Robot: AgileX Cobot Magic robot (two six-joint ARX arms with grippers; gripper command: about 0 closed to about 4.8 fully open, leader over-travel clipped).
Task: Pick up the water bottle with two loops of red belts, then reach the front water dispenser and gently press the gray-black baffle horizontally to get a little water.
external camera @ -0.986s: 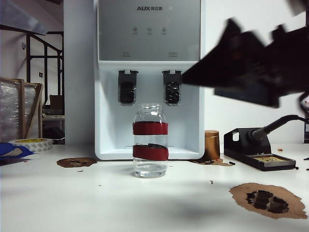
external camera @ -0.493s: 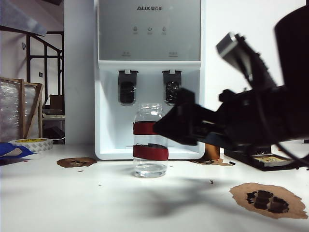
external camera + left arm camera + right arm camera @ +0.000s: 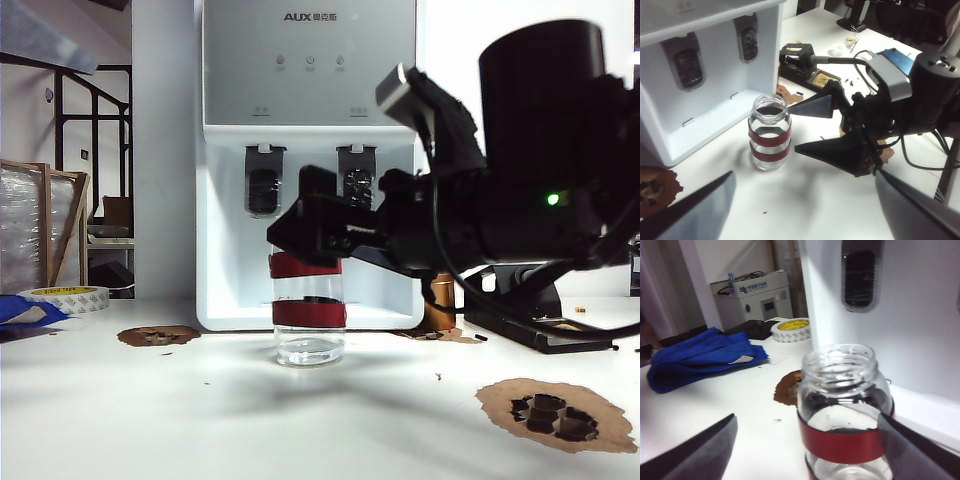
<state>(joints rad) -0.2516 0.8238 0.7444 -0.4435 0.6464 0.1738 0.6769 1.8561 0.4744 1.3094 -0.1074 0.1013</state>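
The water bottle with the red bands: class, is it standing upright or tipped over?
Upright. The water bottle rests on its base on the table, open mouth facing up, just beyond the open right pincer's fingertips.

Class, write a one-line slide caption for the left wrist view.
Right gripper, jaws open, nears the red-banded water bottle standing before the water dispenser.

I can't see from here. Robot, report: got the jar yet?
Right gripper open, jaws just short of water bottle, not gripping. Left gripper open, back from it. Bottle upright before water dispenser. Nothing between.
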